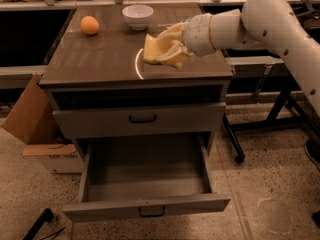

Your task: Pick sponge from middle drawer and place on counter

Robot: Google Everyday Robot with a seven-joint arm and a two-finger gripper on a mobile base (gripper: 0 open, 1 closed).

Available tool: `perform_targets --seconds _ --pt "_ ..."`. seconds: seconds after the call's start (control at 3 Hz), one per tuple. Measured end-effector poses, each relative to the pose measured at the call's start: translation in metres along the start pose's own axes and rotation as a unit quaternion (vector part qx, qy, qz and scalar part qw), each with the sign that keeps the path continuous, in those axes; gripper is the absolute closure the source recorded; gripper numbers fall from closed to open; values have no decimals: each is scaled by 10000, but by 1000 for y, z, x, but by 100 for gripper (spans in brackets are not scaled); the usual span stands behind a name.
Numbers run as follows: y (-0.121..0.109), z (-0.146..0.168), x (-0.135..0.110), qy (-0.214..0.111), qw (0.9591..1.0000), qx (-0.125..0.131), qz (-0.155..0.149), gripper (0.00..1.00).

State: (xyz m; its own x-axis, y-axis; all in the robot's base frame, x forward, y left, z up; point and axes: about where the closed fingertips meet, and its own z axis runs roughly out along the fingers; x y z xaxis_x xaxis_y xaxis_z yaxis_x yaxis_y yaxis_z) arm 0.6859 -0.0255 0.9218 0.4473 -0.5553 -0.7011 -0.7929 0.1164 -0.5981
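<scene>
My gripper (169, 46) reaches in from the right on a white arm and is shut on the pale-yellow sponge (151, 49). It holds the sponge just over the right middle of the glossy grey-brown counter (100, 59), above the thin pale arc. I cannot tell whether the sponge touches the surface. The middle drawer (145, 206) is pulled far out below, and its flat grey tray holds nothing.
A round orange fruit (89, 25) and a white bowl (137, 15) sit at the back of the counter. A shut grey drawer front (140, 119) with a dark handle is above the open drawer. A cardboard box (30, 119) stands left of the cabinet, and dark table legs (270, 114) stand to the right.
</scene>
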Motion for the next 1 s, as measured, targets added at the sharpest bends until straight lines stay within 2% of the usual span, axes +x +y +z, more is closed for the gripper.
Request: perform_targets --seconds 0.33,1.0 --pt "-33 13 -3 26 9994 165 295 100" --pt "-60 50 12 318 9948 34 967 100"
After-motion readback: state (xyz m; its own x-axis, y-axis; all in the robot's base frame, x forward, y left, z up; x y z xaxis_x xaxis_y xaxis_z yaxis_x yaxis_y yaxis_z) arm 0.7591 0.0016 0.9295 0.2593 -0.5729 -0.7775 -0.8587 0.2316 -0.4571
